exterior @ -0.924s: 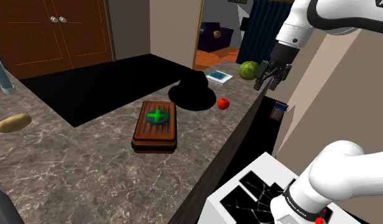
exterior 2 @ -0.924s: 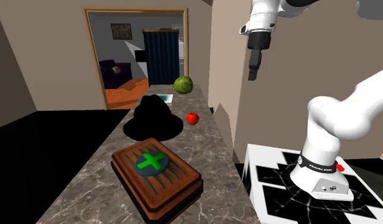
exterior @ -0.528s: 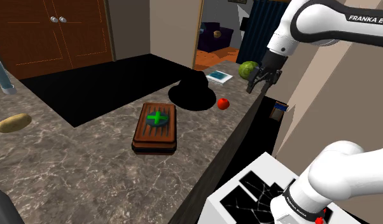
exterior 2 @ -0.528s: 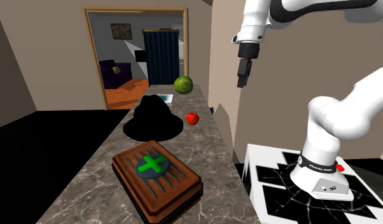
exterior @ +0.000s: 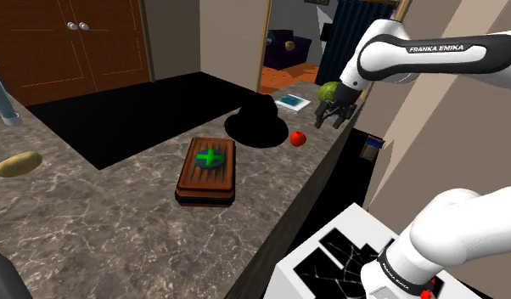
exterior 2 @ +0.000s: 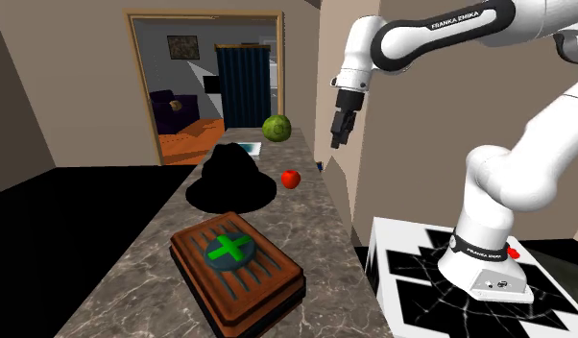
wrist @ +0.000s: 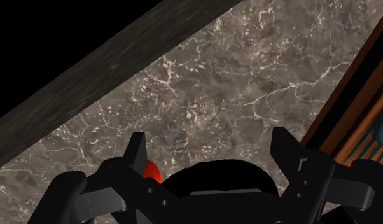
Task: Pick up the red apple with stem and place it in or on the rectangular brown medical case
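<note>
Down comes the gripper (exterior: 334, 115), swung in from beyond the counter (exterior: 92, 212) to hang over its stand-side edge, lower than a moment ago and now in front of the green ball (exterior: 330, 91) in the shoulder view. Fingers (wrist: 136, 153) stand wide apart, nothing between them, and marble counter shows past them. The apple (exterior: 298, 138) hasn't budged: it sits on the counter close to that same stand-side edge, toward the far end, just beside the brim of the black hat (exterior: 256, 126) and well below the gripper, no contact. On the wrist view a red sliver of it (wrist: 150, 170) peeks out right next to one finger. The brown case (exterior: 210, 166), green cross on its lid, lies flat mid-counter, apart from the apple, with the hat just beyond it. A potato (exterior: 18, 163) rests by the far-side edge.
</note>
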Controlling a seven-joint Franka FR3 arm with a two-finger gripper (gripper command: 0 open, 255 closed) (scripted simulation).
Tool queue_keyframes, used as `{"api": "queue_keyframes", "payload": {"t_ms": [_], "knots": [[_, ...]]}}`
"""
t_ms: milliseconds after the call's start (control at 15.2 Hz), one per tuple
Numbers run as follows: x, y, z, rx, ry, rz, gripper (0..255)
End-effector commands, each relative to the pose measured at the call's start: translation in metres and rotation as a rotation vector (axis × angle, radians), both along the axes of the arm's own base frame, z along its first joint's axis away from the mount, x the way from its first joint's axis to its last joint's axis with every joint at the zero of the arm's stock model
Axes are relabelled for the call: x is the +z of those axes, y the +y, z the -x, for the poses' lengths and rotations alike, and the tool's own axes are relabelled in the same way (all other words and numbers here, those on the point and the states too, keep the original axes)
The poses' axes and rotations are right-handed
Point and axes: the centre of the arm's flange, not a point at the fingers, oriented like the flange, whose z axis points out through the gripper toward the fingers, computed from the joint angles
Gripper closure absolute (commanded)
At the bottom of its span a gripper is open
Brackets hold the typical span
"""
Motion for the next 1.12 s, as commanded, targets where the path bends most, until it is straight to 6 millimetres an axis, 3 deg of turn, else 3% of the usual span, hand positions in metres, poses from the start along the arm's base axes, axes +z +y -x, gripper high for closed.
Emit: {"api": "queue_keyframes", "payload": {"t_ms": [0, 1056], "knots": [[-0.017, -0.01, -0.018, -0.01, -0.019, 0.004, 0], [-0.13, -0.108, -0.145, -0.093, -0.153, 0.022, 0]]}}
